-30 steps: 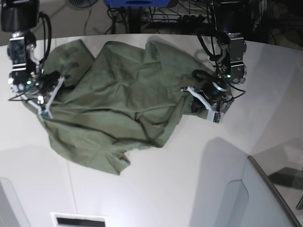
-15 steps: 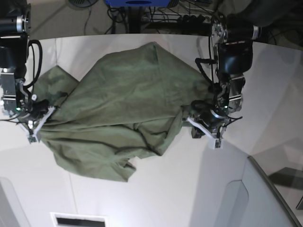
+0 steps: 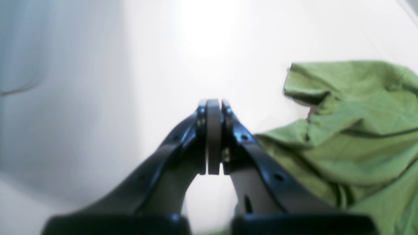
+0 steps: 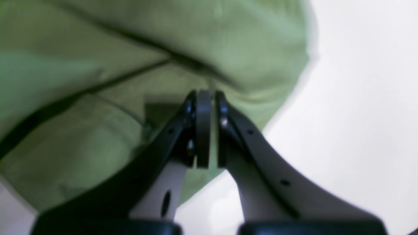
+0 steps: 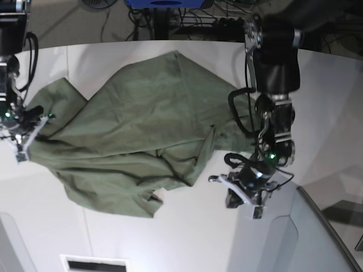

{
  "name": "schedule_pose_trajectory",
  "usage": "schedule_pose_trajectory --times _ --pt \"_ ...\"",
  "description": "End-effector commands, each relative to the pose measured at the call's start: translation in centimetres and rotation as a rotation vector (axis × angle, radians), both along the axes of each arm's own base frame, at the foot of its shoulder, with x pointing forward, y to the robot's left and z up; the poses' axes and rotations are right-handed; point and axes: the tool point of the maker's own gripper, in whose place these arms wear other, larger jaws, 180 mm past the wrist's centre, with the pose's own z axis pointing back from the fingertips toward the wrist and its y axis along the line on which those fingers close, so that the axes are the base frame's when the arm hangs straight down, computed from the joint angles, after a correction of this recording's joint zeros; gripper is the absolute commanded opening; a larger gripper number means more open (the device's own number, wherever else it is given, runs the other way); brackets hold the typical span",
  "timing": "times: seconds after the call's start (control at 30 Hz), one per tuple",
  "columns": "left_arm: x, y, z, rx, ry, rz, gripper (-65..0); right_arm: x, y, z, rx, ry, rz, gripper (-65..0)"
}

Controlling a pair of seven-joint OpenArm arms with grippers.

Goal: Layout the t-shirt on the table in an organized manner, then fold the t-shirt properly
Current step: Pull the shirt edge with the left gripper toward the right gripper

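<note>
The grey panel (image 5: 317, 238) stands at the near edge of the desk (image 5: 187, 238), nearer than the shirt (image 5: 130, 136). Just beyond the panel, the left gripper (image 5: 245, 197) hangs over bare desk, off the shirt's near corner on the side of the left arm (image 5: 275, 73). Its jaws are pressed together with nothing between them; the left wrist view shows the closed tips (image 3: 214, 137) over white desk (image 3: 130, 65), with the shirt (image 3: 352, 130) beside them and apart from them.

The shirt lies crumpled across the middle of the desk, creased and bunched, its near hem folded over itself and one corner reaching the far edge of the desk.

At the shirt's opposite end, the right gripper (image 5: 22, 136) sits at the cloth's outer edge. In the right wrist view its jaws (image 4: 204, 130) are clenched nearly shut, with the shirt (image 4: 130, 65) right at the tips; blur hides whether cloth is pinched between them. White desk (image 4: 359, 98) shows beside the shirt there.

Beyond the desk, dark cables (image 5: 198, 20) and a blue object (image 5: 164, 3) lie on the floor.
</note>
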Motion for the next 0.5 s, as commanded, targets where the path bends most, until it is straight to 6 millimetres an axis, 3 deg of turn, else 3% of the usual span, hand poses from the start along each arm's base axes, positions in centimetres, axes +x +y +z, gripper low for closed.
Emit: schedule_pose_trajectory --times 0.0,0.1,0.23,0.37,0.47 --pt "0.1 -0.2 2.3 0.017 -0.056 -0.007 -65.0 1.4 0.0 2.3 -0.011 -0.082 0.015 -62.0" --pt "-3.7 -0.2 2.6 0.076 -0.019 -0.019 -65.0 -0.4 1.6 2.7 -0.011 -0.096 0.050 -61.8" --pt "-7.3 0.4 1.0 0.104 0.036 0.016 -65.0 -2.8 2.9 1.5 0.009 -0.062 0.060 -61.8" --pt "-9.6 0.6 -1.0 0.083 0.096 0.053 -65.0 -4.5 3.3 0.3 0.019 -0.024 0.057 -61.8" --pt "-10.5 -1.5 -2.5 0.083 0.136 -0.006 -65.0 -5.2 3.4 -0.2 0.021 -0.007 0.061 -61.8"
